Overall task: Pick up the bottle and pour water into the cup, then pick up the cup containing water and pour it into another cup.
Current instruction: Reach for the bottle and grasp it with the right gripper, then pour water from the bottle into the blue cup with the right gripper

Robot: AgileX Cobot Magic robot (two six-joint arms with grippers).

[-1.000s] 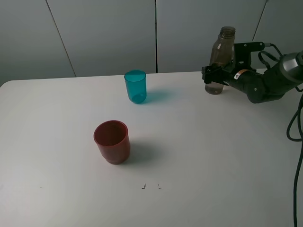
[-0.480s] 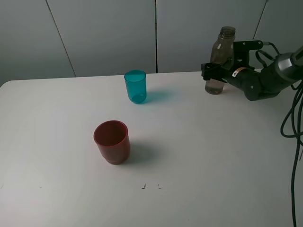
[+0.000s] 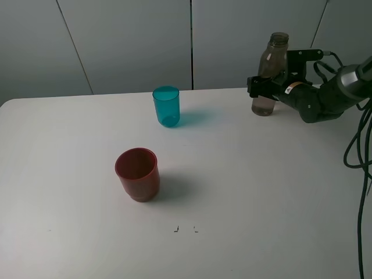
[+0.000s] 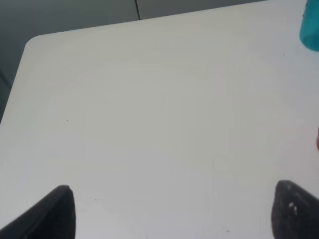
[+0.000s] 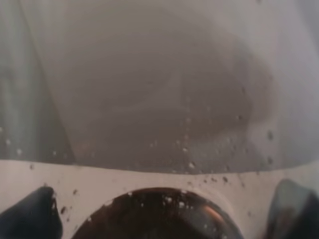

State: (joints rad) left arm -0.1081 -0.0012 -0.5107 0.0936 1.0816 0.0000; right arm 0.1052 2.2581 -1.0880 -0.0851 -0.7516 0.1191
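From my console the bottle (image 3: 268, 75), at two o'clock on the table (image 3: 261, 192), reads as smoky translucent plastic, glossy, speckled with droplets. The teal cup (image 3: 166, 106) is smooth see-through plastic. The red cup (image 3: 138, 174) is opaque plastic with a soft sheen. The tabletop looks matt white and smooth.

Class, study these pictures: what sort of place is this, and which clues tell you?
Probably a robotics lab test bench: a black robot arm with trailing cables, a white table against grey wall panels, and a bottle, a teal tumbler and a red cup set out.
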